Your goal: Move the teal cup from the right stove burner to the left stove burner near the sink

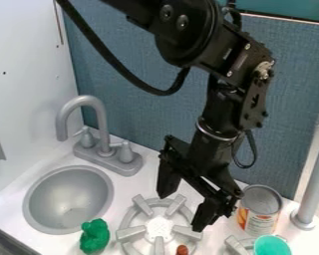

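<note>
White counter [130,188]: can [259,211], turquoise cup [272,246] nearby; open hand [181,213] above burner [131,233].

Blk arm [212,60] w/ silver screws [183,21], thick blk cable [115,60], blocky segs.

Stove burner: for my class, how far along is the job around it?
Nothing looks clearly finished: the green toy lies beside the sink, the brown piece at the burner. Nothing is in hand; the open gripper hangs above the burner. Any gripping seems left: both lie ungripped.
</note>
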